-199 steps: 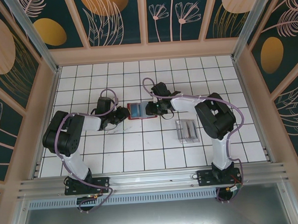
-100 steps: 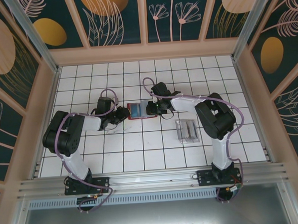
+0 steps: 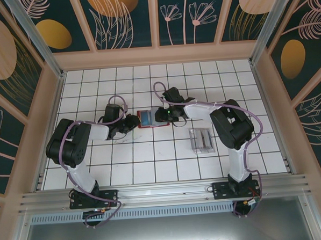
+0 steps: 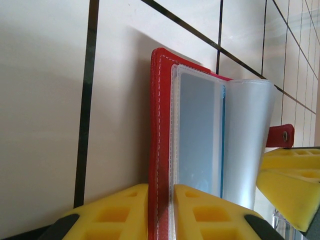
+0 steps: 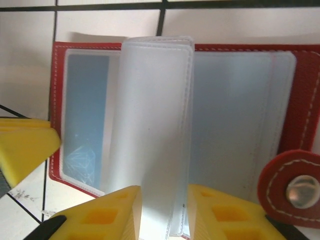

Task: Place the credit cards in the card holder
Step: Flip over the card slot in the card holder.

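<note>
A red folding card holder (image 3: 151,119) lies open at the centre of the white tiled table (image 3: 152,158).
The left gripper (image 4: 161,210) clamps its left cover; the right gripper (image 5: 162,212) pinches an upright clear plastic sleeve (image 5: 155,125); a pale blue credit card (image 5: 87,110) sits in the left pocket.

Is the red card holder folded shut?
No, the card holder lies open, covers spread, a clear sleeve standing up between them.

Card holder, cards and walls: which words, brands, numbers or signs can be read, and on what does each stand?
None can be read. The card holder is plain red with clear sleeves; the card is plain pale blue; the clasp tab has a blank snap; the wall panels show painted flowers.
</note>
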